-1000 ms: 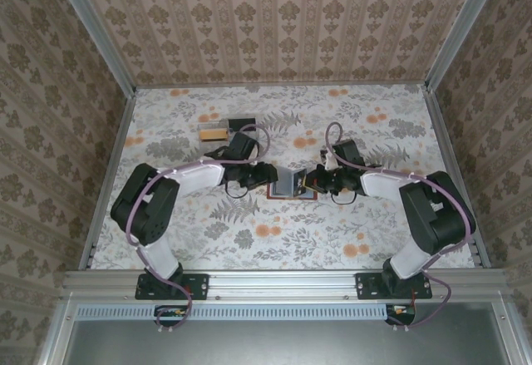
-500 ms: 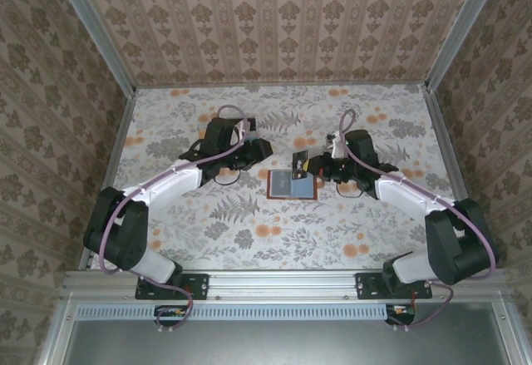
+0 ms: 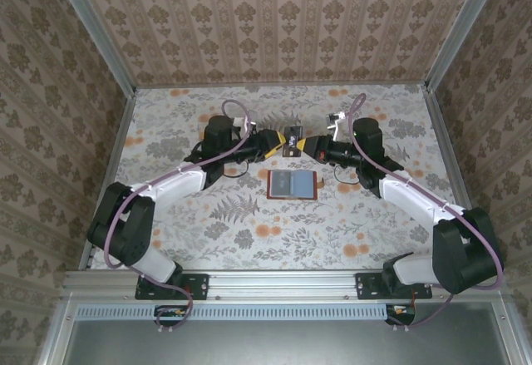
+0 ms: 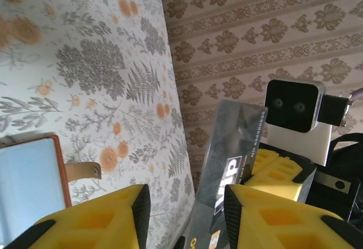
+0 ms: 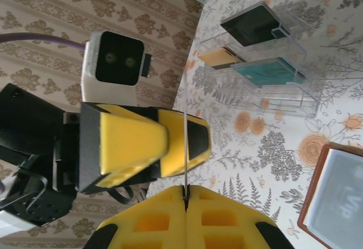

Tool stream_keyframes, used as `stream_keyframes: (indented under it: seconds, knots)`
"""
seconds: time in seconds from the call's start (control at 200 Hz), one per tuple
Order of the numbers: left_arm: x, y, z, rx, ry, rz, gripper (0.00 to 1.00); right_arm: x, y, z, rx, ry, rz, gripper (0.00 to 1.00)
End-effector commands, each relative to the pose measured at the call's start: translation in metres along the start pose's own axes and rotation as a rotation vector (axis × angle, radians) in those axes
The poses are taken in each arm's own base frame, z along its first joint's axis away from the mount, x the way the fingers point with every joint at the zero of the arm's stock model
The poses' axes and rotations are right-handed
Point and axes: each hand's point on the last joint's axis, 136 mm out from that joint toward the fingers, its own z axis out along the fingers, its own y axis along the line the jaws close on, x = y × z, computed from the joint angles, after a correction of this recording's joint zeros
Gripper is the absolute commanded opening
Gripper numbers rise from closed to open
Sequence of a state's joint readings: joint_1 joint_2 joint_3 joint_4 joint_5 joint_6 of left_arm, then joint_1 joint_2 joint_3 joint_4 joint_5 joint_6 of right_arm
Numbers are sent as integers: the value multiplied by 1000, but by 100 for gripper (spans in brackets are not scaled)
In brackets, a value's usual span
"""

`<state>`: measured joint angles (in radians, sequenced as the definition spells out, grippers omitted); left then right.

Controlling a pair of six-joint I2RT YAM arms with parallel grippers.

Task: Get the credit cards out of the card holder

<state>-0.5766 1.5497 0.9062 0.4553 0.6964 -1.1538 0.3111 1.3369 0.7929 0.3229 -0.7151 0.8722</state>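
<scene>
Lifted off the reddish-brown leather wallet, a thin grey plastic card sits pinched in right gripper, left gripper agape around it; clear plastic tray holds three others.

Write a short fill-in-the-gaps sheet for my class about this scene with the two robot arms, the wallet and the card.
The grey card is pinched edge-on by the ___ gripper.
The word printed on that card is ___.
The wallet lies ___ on the table, its blue-grey inside facing up.
Missing words: right; VIP; open.
</scene>
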Motion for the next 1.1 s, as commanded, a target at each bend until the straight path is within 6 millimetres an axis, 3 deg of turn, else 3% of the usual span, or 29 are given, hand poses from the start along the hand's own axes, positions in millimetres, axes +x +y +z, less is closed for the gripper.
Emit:
stream_keyframes:
  seconds: [0.0, 0.315, 0.575, 0.715, 0.865, 0.945, 1.095]
  knots:
    - [6, -14, 3, 67, 29, 17, 40, -6, 14, 0, -60, -4, -12, 0]
    - [6, -27, 1, 118, 26, 37, 29, -1, 10, 1, -62, 11, -3, 0]
    - [9, -34, 0, 144, 26, 53, 8, 1, 7, 3, -61, 16, 3, 0]
    - [9, -36, -3, 143, 23, 63, 0, 4, 0, 2, -32, 23, 8, 46]
    - [8, -31, -11, 90, 30, 100, 0, 8, -8, -6, 22, 24, -7, 82]
    - [10, -18, -19, -8, 56, 144, 0, 8, -11, -14, 61, 13, -23, 98]
    - [3, -3, -48, -296, 96, 397, 0, 10, -12, -29, 116, -1, -60, 100]
